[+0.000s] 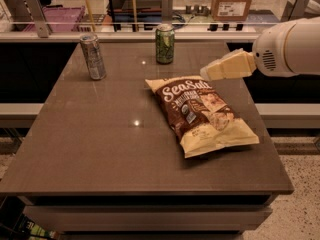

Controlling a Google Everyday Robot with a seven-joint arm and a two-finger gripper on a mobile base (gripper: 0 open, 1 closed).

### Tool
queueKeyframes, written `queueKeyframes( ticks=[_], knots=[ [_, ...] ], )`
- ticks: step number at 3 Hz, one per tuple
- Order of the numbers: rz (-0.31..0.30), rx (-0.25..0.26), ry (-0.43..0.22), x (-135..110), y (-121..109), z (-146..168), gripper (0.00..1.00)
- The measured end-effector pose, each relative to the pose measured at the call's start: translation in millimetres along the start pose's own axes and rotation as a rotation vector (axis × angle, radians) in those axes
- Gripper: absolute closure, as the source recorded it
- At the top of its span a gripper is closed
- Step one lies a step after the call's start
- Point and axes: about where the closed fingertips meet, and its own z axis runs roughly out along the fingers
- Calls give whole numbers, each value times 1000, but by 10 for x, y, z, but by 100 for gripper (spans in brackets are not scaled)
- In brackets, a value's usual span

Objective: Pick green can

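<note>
Dim, warm overhead light leaves two small glints on the dark table (100, 154), a soft shadow under the chip bag (205, 116), and the pale end effector (205, 74), above the table's right side, brightly lit.

Hand (204, 74) near green can (164, 44)

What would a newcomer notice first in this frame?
The big brown chip bag lying flat right of centre on the dark table draws the eye first. Near its far end, the gripper hovers, reaching in from the right, apart from the green can at the far edge; a taller silver can stands left of it.
</note>
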Motion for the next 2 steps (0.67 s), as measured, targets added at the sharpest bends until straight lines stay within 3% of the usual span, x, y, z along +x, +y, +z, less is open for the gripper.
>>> queueKeyframes(
  ticks=[1,2],
  knots=[
    [21,-24,-15,-35,-19,68,0],
    [54,-39,-56,-133,-103,356,0]
  ],
)
